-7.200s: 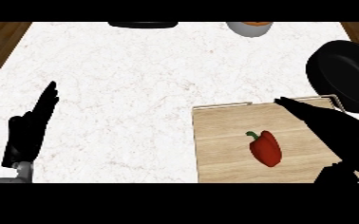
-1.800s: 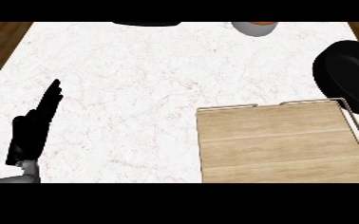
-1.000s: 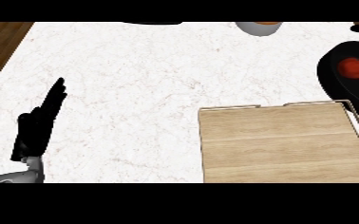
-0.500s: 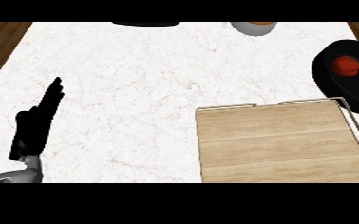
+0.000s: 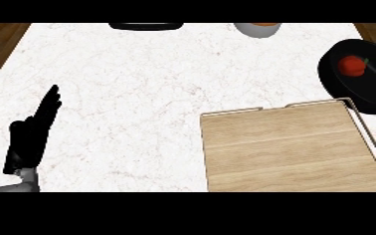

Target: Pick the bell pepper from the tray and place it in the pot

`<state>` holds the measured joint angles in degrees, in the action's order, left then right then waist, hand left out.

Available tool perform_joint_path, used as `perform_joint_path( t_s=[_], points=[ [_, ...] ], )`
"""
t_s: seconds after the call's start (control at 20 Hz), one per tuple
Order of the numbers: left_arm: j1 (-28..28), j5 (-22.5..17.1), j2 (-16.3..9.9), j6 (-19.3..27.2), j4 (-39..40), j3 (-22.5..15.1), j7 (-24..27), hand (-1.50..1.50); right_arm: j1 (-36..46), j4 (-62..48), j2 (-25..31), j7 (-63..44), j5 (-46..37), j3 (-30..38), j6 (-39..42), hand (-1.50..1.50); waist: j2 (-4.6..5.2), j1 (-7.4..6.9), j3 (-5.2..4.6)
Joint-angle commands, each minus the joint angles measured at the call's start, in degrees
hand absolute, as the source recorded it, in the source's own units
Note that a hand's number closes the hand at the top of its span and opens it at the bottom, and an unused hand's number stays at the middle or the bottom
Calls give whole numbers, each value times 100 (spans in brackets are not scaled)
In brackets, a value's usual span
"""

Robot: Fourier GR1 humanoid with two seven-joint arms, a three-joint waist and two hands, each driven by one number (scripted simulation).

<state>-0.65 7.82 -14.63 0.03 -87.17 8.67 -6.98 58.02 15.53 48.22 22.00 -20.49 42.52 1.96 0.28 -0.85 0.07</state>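
Since the earlier head-view frames, the bell pepper [image 5: 353,65] has left the tray [image 5: 283,149] and now sits inside the pot [image 5: 351,71], far right of the resting left hand [image 5: 31,134], whose fingers are straight; placement looks complete. Right hand unseen. No readable writing anywhere.

Left hand [image 5: 31,134] rests at the view's lower-left edge, fingers straight and together, tips pointing up and away; grey wrist just below it. Right hand out of view.
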Motion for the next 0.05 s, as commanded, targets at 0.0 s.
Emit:
perform_joint_path(
  t_s=[0.0],
  points=[
    [131,-14,-32,-36,-10,97,124,0,-492,147,310,129,334,136,508,-150,-15,39,-3]
  ],
)
